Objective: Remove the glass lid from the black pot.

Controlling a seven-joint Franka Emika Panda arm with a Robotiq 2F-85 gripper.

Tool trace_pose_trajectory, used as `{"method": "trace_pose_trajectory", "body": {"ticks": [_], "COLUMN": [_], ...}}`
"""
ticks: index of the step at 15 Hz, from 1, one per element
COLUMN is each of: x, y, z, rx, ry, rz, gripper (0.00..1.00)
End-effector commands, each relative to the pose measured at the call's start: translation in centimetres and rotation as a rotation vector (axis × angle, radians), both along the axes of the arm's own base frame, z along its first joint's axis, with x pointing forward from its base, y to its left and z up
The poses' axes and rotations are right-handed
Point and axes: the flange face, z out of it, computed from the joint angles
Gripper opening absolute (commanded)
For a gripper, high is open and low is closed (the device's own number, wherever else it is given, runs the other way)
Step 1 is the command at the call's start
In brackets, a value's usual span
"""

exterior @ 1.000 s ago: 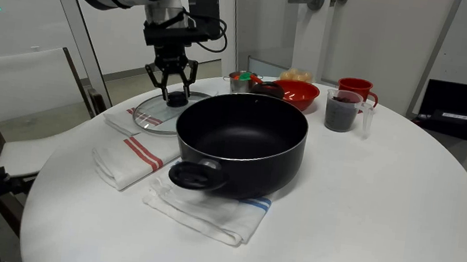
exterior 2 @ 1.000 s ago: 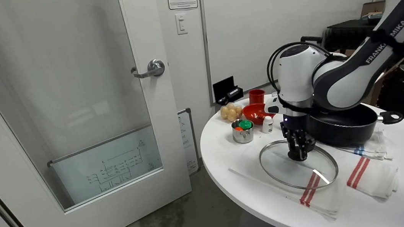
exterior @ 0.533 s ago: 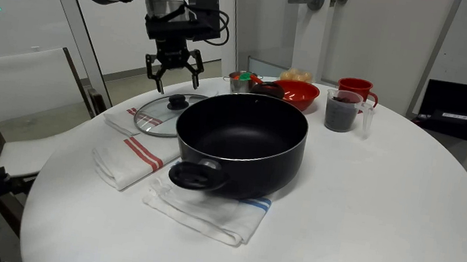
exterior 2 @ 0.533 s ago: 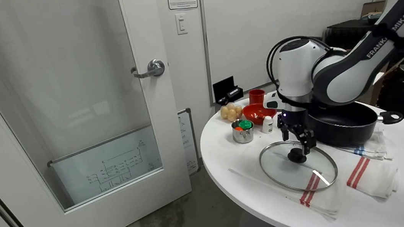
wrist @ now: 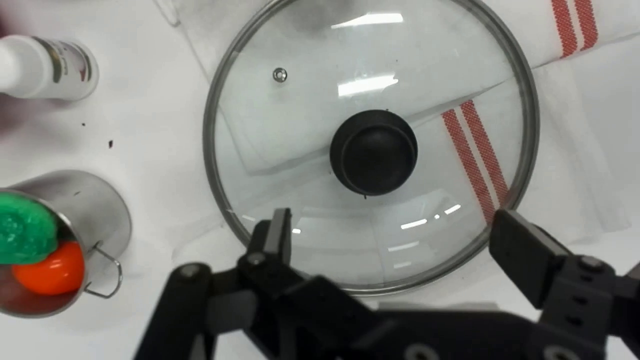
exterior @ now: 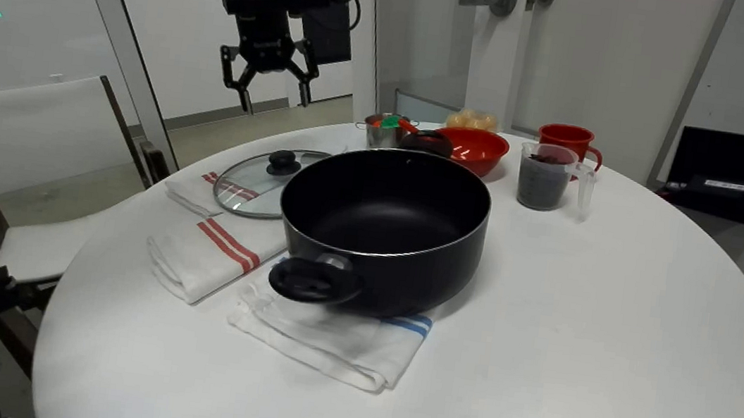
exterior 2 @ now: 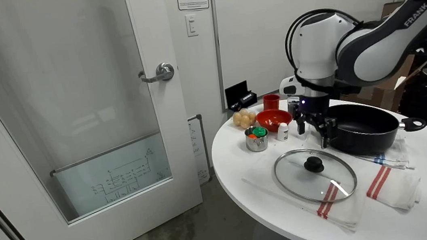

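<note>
The glass lid [exterior: 251, 180] lies flat on a white cloth on the table, knob up, beside the black pot [exterior: 417, 271]. From above, in the wrist view, the whole black knob [wrist: 374, 152] of the lid shows, with part of the rim cut off at the top edge. Uncovered, the pot [exterior 2: 362, 140] shows its dark, empty inside. My gripper [exterior: 276, 104] hangs in the air above the lid, apart from it. Its fingers [wrist: 525, 255] are spread wide, and nothing is between them.
Folded cloths with red stripes [exterior: 227, 246] and a blue-striped cloth [exterior: 334, 343] lie on the round table. Near the lid stand a metal cup with toy vegetables [exterior 2: 257, 144] and a white bottle [exterior 2: 282, 132]. Beyond are a red bowl [exterior: 471, 149], a measuring cup [exterior: 541, 187] and a red mug [exterior: 565, 137].
One second ago the gripper was at the lid's knob with its fingers around it. The fingers have since spread, and the arm has risen, leaving the lid on the cloth.
</note>
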Motion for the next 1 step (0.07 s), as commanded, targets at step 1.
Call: {"method": "trace_pose_trajectory", "body": {"ticks": [1], "x": [-2.47], "y": [-0.77], "z": [4.51], "rx": [0.040], "ry": [0.013], "rz": [0.012], "gripper": [1.00]}}
